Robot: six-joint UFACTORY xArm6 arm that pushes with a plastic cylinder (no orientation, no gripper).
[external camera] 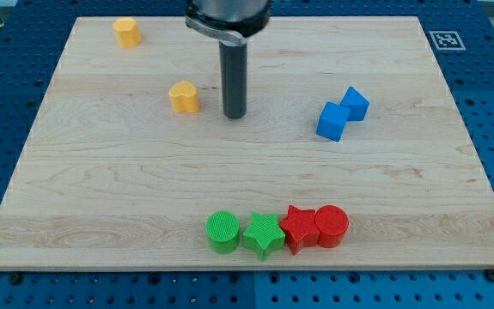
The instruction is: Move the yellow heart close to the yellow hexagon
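Observation:
The yellow heart (184,97) lies on the wooden board (100,197), left of centre in the upper half. The yellow hexagon (127,32) sits near the board's top left corner, up and to the left of the heart. My tip (234,115) rests on the board just to the right of the yellow heart, with a small gap between them.
A blue cube and a blue triangle, close together, lie to the right of the tip. Near the view's bottom a row stands: green cylinder (222,232), green star (263,234), red star (299,227), red cylinder (332,226).

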